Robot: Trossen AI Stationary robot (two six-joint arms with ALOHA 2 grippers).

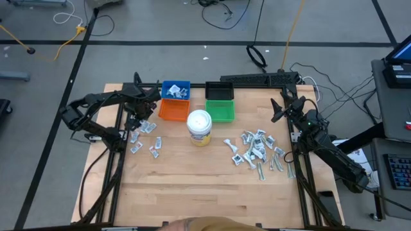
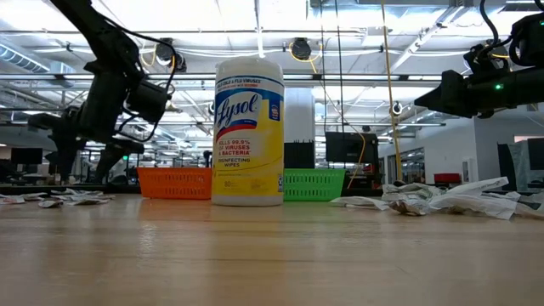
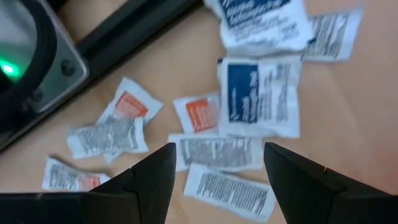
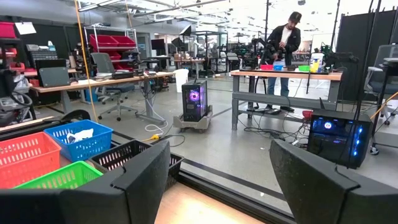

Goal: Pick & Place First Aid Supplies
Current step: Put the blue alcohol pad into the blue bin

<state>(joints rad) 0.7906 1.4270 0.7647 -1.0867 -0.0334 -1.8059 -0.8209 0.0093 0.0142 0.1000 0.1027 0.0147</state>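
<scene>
The first aid supplies are small flat white packets in two scattered groups, each lying flat on the wooden table: one at the left (image 1: 144,138), one at the right (image 1: 257,151). My left gripper (image 1: 137,122) points down over the left group, open. In the left wrist view its fingertips (image 3: 217,162) stand apart above a printed white packet (image 3: 217,151), with orange-marked (image 3: 200,113) and blue-marked (image 3: 258,93) packets around it. My right gripper (image 1: 277,108) waits at the table's far right, level and open (image 4: 221,168), holding nothing.
Four small bins stand at the table's far middle: blue (image 1: 175,90) with a few packets in it, orange (image 1: 173,110), black (image 1: 219,91), green (image 1: 220,111). A white-lidded wipes jar (image 1: 200,126) stands just in front of them. A person (image 4: 283,56) works far off in the room.
</scene>
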